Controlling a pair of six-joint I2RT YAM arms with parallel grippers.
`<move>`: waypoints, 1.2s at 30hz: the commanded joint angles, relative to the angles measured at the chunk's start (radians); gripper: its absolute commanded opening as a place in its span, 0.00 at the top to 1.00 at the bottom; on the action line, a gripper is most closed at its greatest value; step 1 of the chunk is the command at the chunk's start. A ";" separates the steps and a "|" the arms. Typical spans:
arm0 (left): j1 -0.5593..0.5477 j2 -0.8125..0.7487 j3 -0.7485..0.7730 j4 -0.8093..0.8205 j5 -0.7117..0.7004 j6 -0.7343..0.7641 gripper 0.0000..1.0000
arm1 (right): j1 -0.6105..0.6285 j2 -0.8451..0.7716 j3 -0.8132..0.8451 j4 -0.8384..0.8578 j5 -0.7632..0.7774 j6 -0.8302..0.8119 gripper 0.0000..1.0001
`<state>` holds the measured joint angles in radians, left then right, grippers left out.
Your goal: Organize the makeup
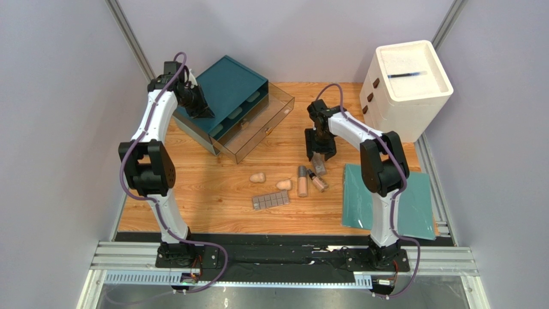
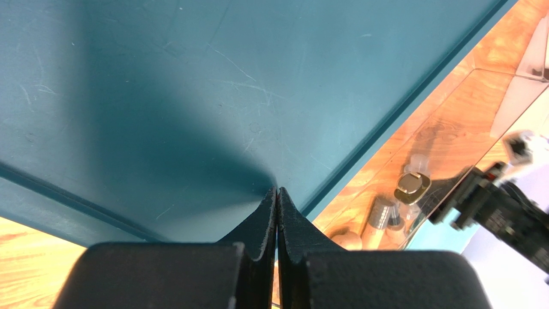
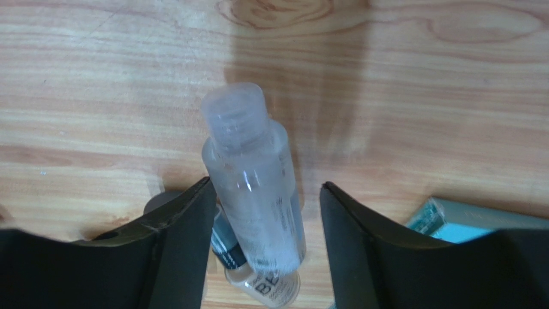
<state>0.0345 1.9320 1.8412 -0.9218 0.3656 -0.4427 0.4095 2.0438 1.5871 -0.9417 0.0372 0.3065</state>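
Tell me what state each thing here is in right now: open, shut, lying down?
Left gripper: shut, tips at the teal box's top.
Right gripper: open, straddling the clear bottle.
Clear bottle: capped, lying between the fingers, not clamped.
Teal box: its clear drawer pulled out.
White cabinet: drawers shut.
Beige bottles: capped, lying down.
Sponges: lying loose.
Palette: lying flat.

walls (image 1: 51, 77): plain grey | table (image 1: 206, 193): wood (orange-toned) | light: even
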 commanded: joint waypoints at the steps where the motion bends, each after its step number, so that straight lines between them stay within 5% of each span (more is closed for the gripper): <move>1: 0.004 -0.004 -0.028 -0.031 -0.007 0.030 1.00 | -0.015 0.056 -0.015 0.069 -0.072 0.002 0.42; 3: 0.004 -0.004 -0.030 -0.032 -0.007 0.029 1.00 | -0.017 0.075 -0.016 0.080 -0.074 -0.004 0.50; 4: 0.004 -0.005 -0.030 -0.032 -0.007 0.029 1.00 | -0.017 0.079 -0.015 0.081 -0.068 -0.007 0.62; 5: 0.004 -0.002 -0.030 -0.032 -0.007 0.025 1.00 | -0.020 0.081 -0.010 0.080 -0.063 -0.006 0.87; 7: 0.004 -0.002 -0.030 -0.031 -0.004 0.021 1.00 | -0.024 0.066 -0.007 0.075 -0.005 0.000 1.00; 14: 0.004 -0.002 -0.033 -0.020 0.004 0.004 1.00 | -0.034 -0.054 0.040 0.060 0.092 -0.007 1.00; 21: 0.004 -0.005 -0.039 -0.022 0.004 0.004 1.00 | -0.034 -0.103 0.229 0.047 -0.042 0.066 1.00; 29: 0.004 -0.007 -0.053 -0.018 0.013 0.009 1.00 | -0.023 -0.151 0.281 0.311 -0.253 0.255 1.00; 36: 0.005 -0.005 -0.062 -0.014 0.035 0.007 1.00 | 0.060 -0.068 0.407 0.474 -0.290 0.316 1.00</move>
<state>0.0345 1.9285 1.8118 -0.8894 0.4259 -0.4480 0.4084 1.9331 1.8870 -0.6506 -0.1925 0.5560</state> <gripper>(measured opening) 0.000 0.400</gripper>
